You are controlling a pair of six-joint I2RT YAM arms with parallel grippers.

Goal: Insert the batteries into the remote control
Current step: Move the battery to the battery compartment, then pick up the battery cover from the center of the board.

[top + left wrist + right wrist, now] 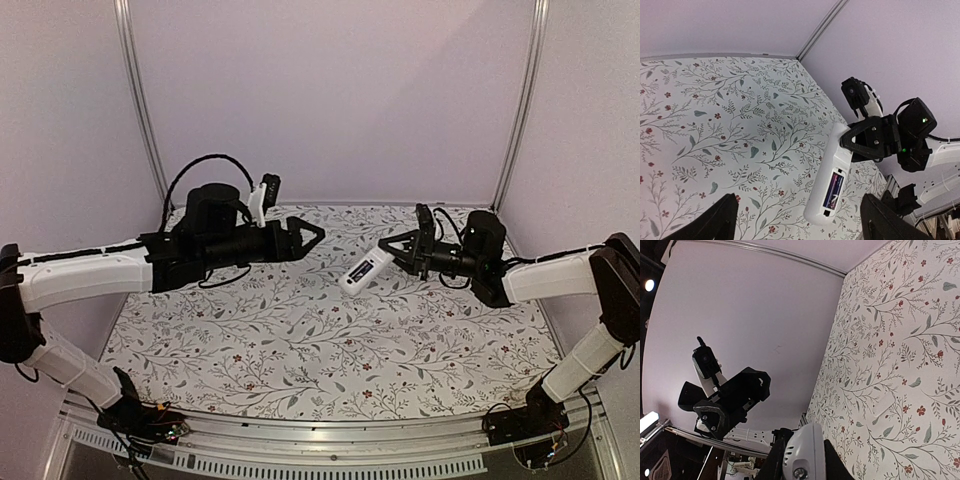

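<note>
My right gripper (390,255) is shut on one end of the white remote control (362,269) and holds it above the flowered cloth, its free end pointing at the left arm. In the left wrist view the remote (837,165) shows its back with the battery compartment uncovered. A dark purple battery (834,189) lies inside; I cannot tell whether a second one is there. My left gripper (308,237) is open and empty, facing the remote from a short distance, its fingers (722,217) wide apart. The right wrist view shows the remote's end (804,450) between the right fingers.
The flowered cloth (300,340) covers the table. A small flat white rectangle (885,407) lies on it below the right gripper. Plain lilac walls with metal corner posts (140,100) close the back and sides. A metal rail (330,440) runs along the near edge.
</note>
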